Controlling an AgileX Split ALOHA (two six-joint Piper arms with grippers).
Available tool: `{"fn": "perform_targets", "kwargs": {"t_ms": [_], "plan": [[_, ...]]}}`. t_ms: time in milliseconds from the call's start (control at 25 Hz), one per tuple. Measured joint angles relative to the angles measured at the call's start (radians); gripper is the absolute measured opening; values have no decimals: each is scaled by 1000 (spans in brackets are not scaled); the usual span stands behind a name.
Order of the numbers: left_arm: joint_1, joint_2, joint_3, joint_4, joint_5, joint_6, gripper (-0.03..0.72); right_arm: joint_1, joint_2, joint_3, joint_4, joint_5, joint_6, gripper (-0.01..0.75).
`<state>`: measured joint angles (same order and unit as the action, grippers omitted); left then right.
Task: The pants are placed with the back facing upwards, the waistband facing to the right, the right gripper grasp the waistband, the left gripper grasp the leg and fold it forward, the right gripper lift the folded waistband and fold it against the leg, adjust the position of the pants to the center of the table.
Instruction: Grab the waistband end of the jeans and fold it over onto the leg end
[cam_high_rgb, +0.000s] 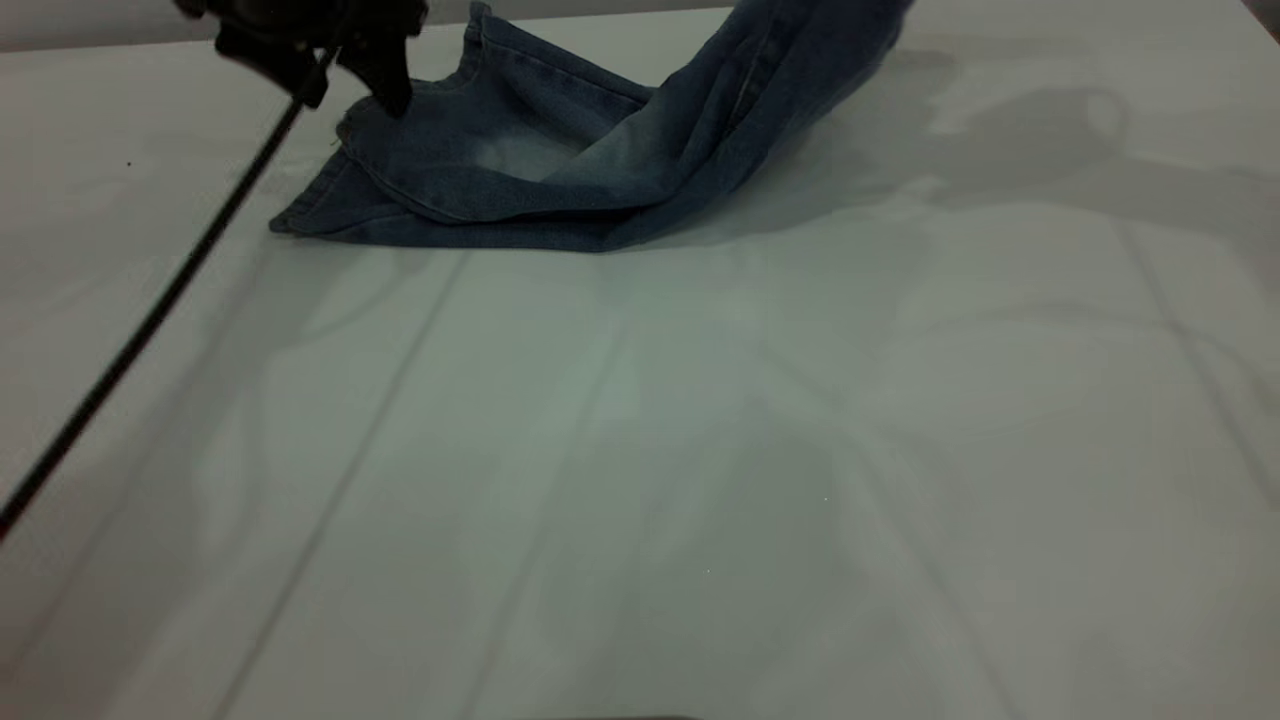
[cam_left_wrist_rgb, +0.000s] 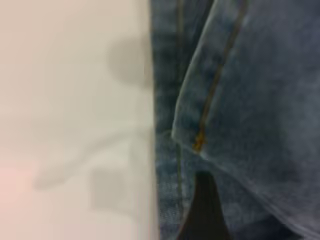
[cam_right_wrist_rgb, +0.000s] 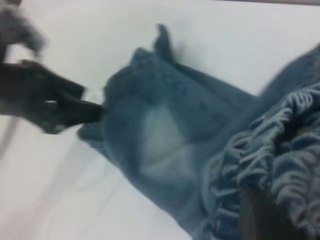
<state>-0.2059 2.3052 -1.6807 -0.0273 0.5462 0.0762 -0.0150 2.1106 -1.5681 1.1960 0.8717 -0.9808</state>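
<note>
Pants (cam_high_rgb: 560, 170) are sitting way up at the far edge of the tabletop, left of the middle, half lying flat and half hauled up off the surface. They're faded blue denim, with a pale worn patch showing on the flat part and the hems pointing toward the far left corner. The left gripper (cam_high_rgb: 385, 95) is right at the far edge on the left side, fingertip pressed down on the hem of the upper leg layer; from the right wrist view its jaws look pinched narrow on the denim edge, and its long black cable (cam_high_rgb: 150, 320) runs diagonally down across the left part of the table (cam_high_rgb: 700, 450). The right side of the pants rises steeply and goes out of the picture at the far edge, so the right gripper itself doesn't show in the exterior view. In the right wrist view the gathered elastic waistband (cam_right_wrist_rgb: 280, 150) is bunched up close to the camera with a dark finger (cam_right_wrist_rgb: 260, 215) poking in under it, so it looks like the right gripper (cam_right_wrist_rgb: 267, 212) is clamped on the waistband. The surface is plain white to pale grey, smooth, with faint straight crease lines and soft shadows of the arms, mostly on the right half
</note>
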Motion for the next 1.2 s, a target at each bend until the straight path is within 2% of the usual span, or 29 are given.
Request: {"fn": "perform_targets", "kwargs": {"t_ms": [280,440,720,920,1080,1200], "plan": [[0,85,-1,-3,-8,-1,507,128,0,-52,-10,-13,18,56],[0,85,-30,-5,11,-1,507,206,0,-53,-35,-75,20,56],[9,21,-181,114,216,6,507,325,0,-53,-37,-230,23,56],[19,-21,-311,173,364,-1,507,398,25,-53,-16,-400,23,56],[19,-51,-411,186,430,-1,507,435,95,-53,70,-472,-19,56],[19,-58,-470,187,448,-1,507,460,148,-53,214,-500,-129,56]]}}
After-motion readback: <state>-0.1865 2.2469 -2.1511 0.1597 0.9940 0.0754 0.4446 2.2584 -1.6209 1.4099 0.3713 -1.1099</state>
